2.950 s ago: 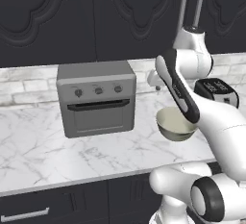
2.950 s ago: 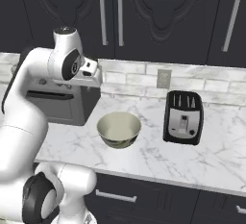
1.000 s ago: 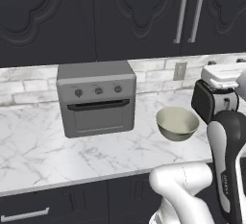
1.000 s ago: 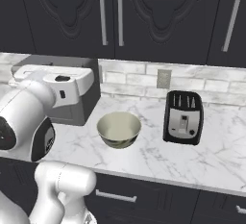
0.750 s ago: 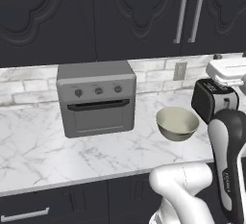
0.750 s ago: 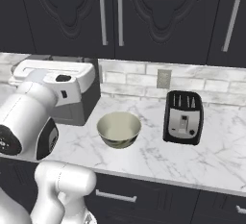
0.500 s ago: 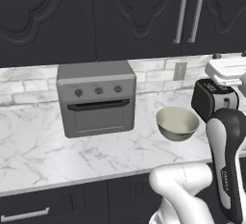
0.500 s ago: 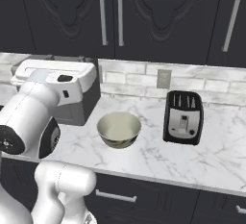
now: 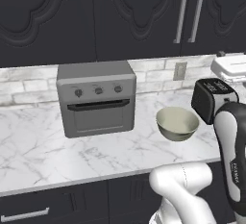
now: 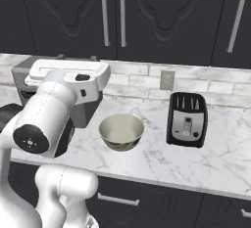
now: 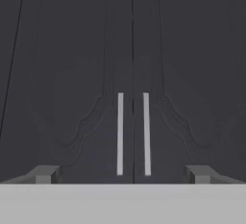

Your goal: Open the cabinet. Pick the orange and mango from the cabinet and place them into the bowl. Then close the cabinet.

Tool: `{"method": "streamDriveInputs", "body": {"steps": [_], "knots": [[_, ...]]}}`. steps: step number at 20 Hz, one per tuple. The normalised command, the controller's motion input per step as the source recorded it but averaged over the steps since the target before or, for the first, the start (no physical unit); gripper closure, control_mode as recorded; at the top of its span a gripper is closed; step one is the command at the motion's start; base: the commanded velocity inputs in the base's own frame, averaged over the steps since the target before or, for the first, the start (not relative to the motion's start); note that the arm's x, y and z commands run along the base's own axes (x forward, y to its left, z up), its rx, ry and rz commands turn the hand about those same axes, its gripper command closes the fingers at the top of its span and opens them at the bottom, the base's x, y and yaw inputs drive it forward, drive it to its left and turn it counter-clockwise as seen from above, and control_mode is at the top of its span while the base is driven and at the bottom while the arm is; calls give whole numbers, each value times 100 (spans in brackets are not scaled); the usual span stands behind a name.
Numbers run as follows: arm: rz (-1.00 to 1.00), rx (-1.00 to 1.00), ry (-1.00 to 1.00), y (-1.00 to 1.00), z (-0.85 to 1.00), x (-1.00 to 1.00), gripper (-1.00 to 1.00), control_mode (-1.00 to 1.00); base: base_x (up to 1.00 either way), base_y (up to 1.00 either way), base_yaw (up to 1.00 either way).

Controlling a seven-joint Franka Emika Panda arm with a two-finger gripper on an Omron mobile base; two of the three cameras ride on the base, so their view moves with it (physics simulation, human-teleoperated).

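Two shut cabinet (image 11: 132, 50) doors fill mid-frame, so the spread-open gripper (image 11: 123, 174) likely must grab a handle (image 11: 120, 134) next.

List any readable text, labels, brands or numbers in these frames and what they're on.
No text can be read.
Arm link: small dark vertical lettering, too small to read.
Toaster: front control panel, marks too blurred to read.
Toaster oven: three knobs, no legible markings.
Cabinet: no lettering.
Bowl: plain.
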Motion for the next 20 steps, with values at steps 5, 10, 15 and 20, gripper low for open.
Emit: {"method": "streamDriveInputs", "body": {"steps": [5, 10, 15, 20], "knots": [[8, 0, 0, -27, 0, 36, -100, -100, 0, 0, 0], [2, 0, 0, -11, 0, 59, -100, -100, 0, 0, 0], [0, 0, 0, 0, -7, 75, -100, -100, 0, 0, 0], [0, 0, 0, -1, -8, 80, -100, -100, 0, 0, 0]]}}
